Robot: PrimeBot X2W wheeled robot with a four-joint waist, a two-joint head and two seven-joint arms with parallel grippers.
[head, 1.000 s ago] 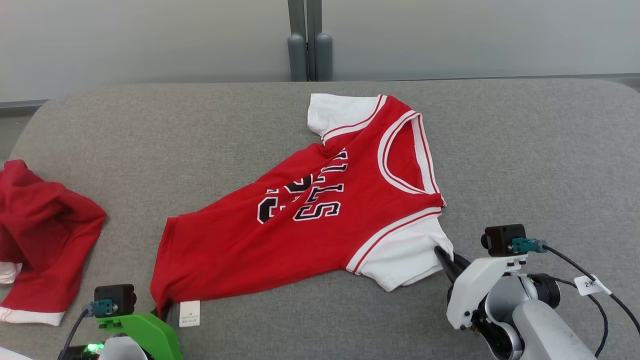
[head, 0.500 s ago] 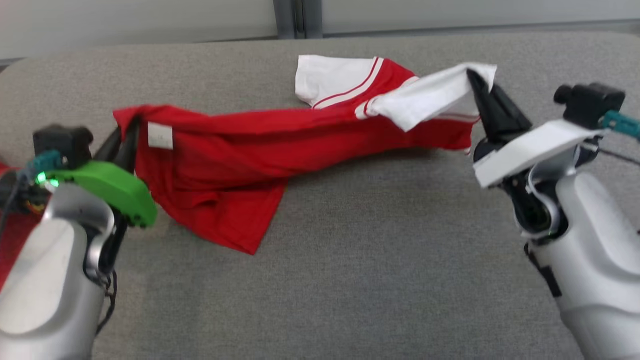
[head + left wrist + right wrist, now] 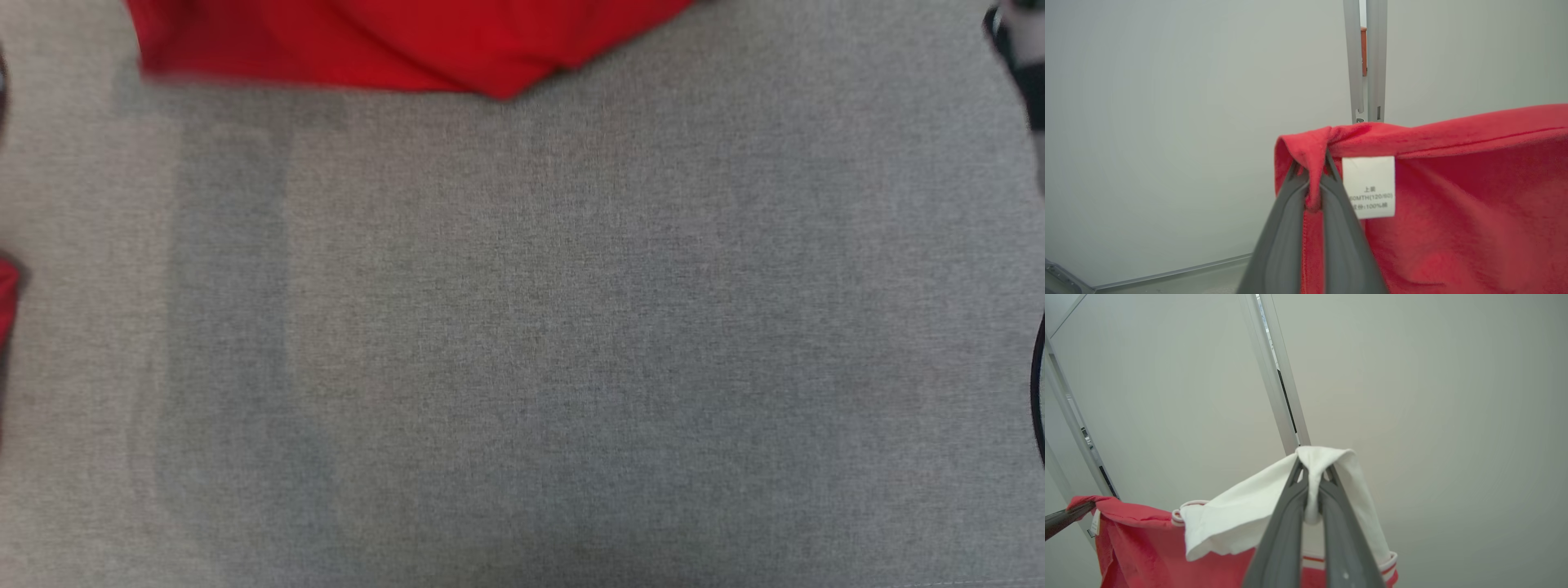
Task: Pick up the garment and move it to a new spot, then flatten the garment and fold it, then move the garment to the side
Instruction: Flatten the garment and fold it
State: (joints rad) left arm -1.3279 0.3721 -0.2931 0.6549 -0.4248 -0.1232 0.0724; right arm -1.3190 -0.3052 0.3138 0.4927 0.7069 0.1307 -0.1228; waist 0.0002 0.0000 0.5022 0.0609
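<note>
The garment is a red jersey with white sleeves, and it hangs in the air between my two grippers. In the left wrist view my left gripper [image 3: 1311,171] is shut on a red hem corner of the garment [image 3: 1461,212], beside its white care label [image 3: 1368,187]. In the right wrist view my right gripper [image 3: 1312,473] is shut on the white sleeve [image 3: 1241,522], with the red body [image 3: 1139,547] drooping to the left; my left gripper's fingers [image 3: 1063,520] hold its far corner. The head view catches the garment's lower edge [image 3: 392,41] at the top.
Grey fabric table top [image 3: 522,327] spreads across the head view. A scrap of another red cloth [image 3: 6,298] lies at its left edge. Part of my right arm and a cable [image 3: 1024,73] sit at the right edge. Pale wall panels with a metal post [image 3: 1363,61] stand behind.
Both grippers have lifted the garment off the table and raised it high, stretched between them. The head camera has tilted down, so the grippers have left its picture.
</note>
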